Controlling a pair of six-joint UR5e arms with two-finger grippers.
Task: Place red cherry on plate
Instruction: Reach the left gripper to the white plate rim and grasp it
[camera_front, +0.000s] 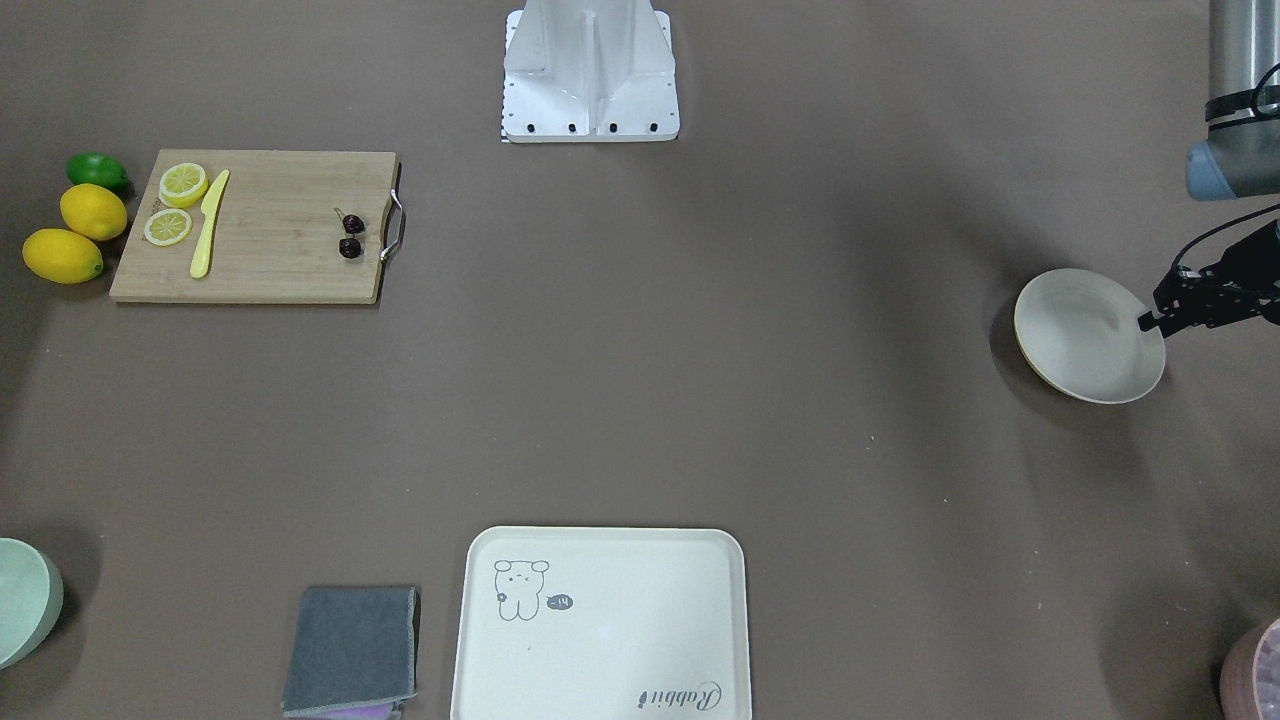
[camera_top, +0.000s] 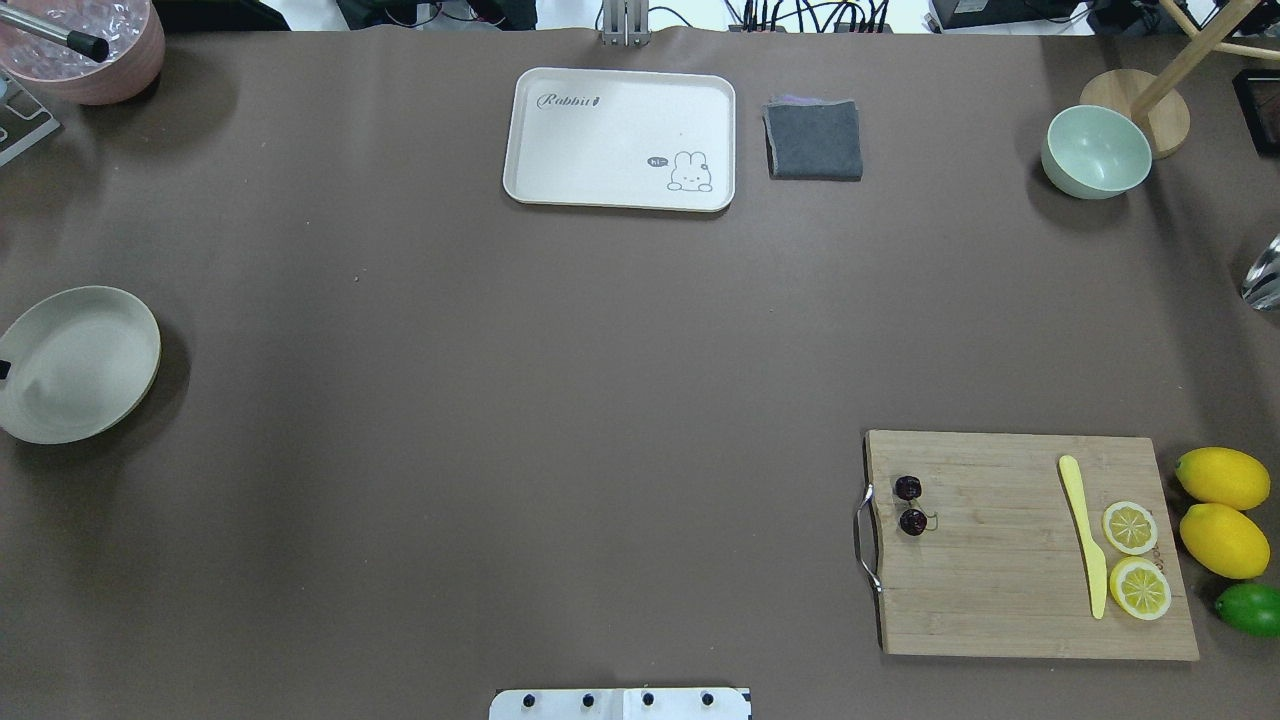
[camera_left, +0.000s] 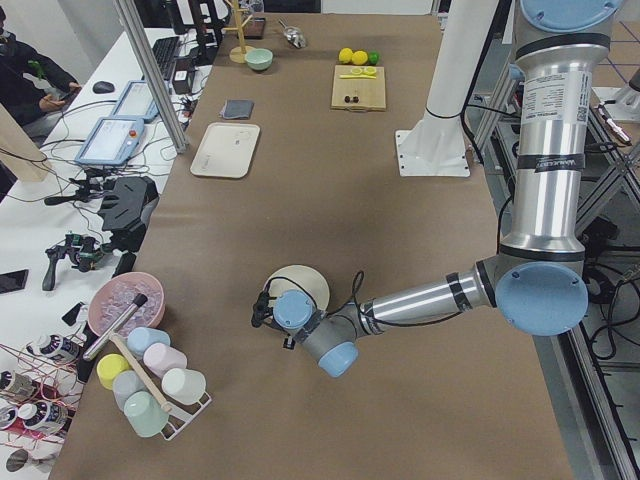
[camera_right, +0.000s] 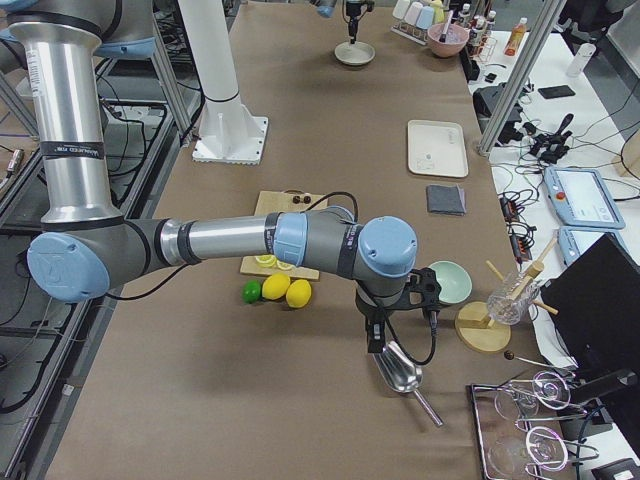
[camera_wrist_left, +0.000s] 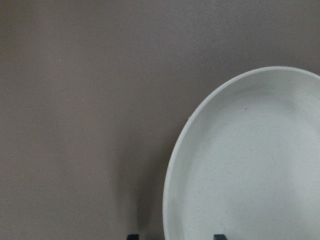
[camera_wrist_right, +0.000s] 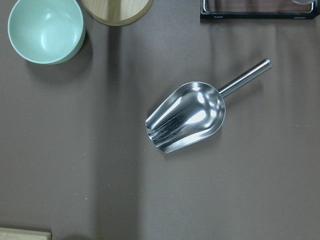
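One pair of dark cherries, the red cherry (camera_top: 911, 505), was seen lying on a single wooden cutting board (camera_top: 1000, 570), joined by thin stems and set near the end with the metal handle. On the same board were counted two lemon slices (camera_top: 1130, 527), side by side, and one yellow knife (camera_top: 1085, 535) just beside them. Two whole lemons (camera_top: 1222, 478) and one lime (camera_top: 1250, 608) were lined up on the table just off the board's far end.

One plate (camera_top: 78, 365) was found, bare, at the opposite side of the table, well apart from the cherries. The left gripper (camera_front: 1148, 321) was held at the plate's edge. In the left wrist view its two fingertips (camera_wrist_left: 218, 236) were seen spread apart with nothing between them but the rim, one over the dish and one over the table. Whether the rim was touched could not be told.

The right gripper (camera_right: 376, 338) was shown only in the side view, poised above one metal scoop (camera_wrist_right: 187, 116) lying on the table. Whether its fingers were apart or together could not be told.

Also counted were one cream tray (camera_top: 610, 130), one folded grey cloth (camera_top: 814, 140) just beside it, and one pale green bowl (camera_top: 1096, 152).
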